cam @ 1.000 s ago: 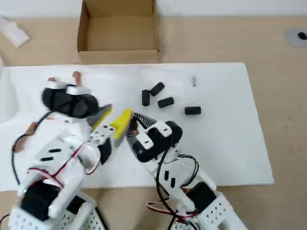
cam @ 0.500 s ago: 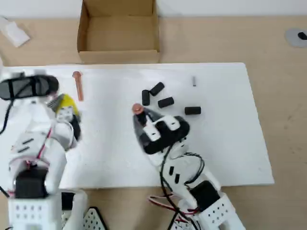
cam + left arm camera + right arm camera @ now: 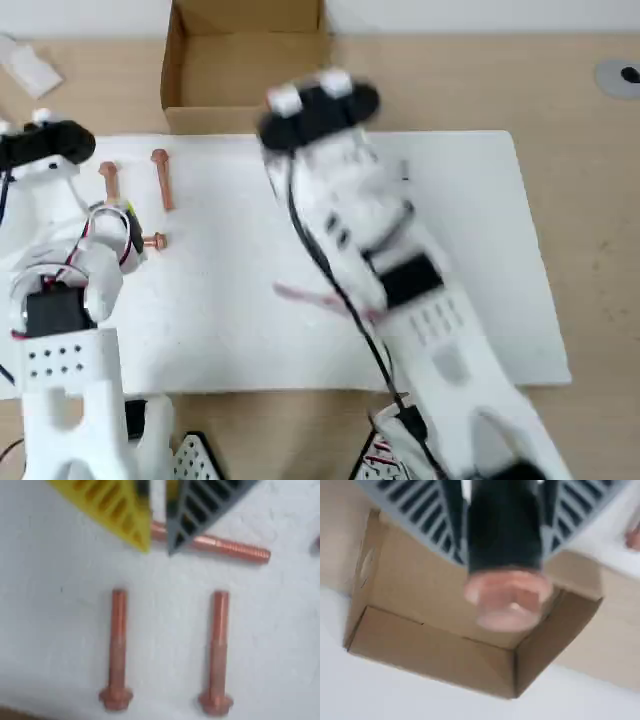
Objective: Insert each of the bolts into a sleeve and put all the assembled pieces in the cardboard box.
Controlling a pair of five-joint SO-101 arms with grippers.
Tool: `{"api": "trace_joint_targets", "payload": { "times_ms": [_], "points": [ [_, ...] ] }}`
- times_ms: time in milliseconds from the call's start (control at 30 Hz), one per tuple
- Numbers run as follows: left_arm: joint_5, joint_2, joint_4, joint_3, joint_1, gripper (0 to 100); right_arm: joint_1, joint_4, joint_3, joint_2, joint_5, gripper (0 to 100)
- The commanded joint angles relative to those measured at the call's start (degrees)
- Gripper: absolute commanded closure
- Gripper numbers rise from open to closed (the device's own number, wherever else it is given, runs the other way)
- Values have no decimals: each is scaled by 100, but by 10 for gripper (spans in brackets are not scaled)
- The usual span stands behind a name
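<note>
My right gripper point(image 3: 505, 510) is shut on an assembled piece, a black sleeve point(image 3: 505, 525) with a copper bolt head point(image 3: 507, 597) sticking out of its end. It hangs over the open cardboard box point(image 3: 435, 605), which stands at the back of the table point(image 3: 245, 70). The right arm point(image 3: 320, 105) stretches across the mat to the box's front wall. At the mat's left, my left gripper point(image 3: 159, 545) hovers low over one lying copper bolt point(image 3: 225, 547), its yellow and grey fingers a narrow gap apart. Two more bolts point(image 3: 117, 650) point(image 3: 217, 650) lie side by side beyond it.
A white mat point(image 3: 220, 300) covers the wooden table in front of the box. The three bolts lie at its left part point(image 3: 160, 180). A white object point(image 3: 30, 65) sits at the back left, a grey disc point(image 3: 618, 75) at the back right.
The right arm took the bolt-and-sleeve piece from mid-mat and swung it out to the box. The left arm pulled away to the left and came down over the loose bolts.
</note>
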Motion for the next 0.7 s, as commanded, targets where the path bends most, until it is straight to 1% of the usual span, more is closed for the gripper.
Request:
{"api": "trace_joint_targets", "payload": {
  "times_ms": [0,167,333,500,667],
  "points": [
    [-18,365,-264,-554,-220,957,224,-26,-1886,1446,9,989],
    [-35,1077,-334,-923,-422,957,444,-18,-3618,3292,9,989],
    [-202,1824,-299,-1196,-448,954,743,-18,-5165,5015,9,989],
    [-202,2378,-299,-1459,-457,954,927,-18,-6615,6545,9,989],
    [-273,2677,-299,-1688,-448,954,989,0,-7837,7776,9,989]
  ]
}}
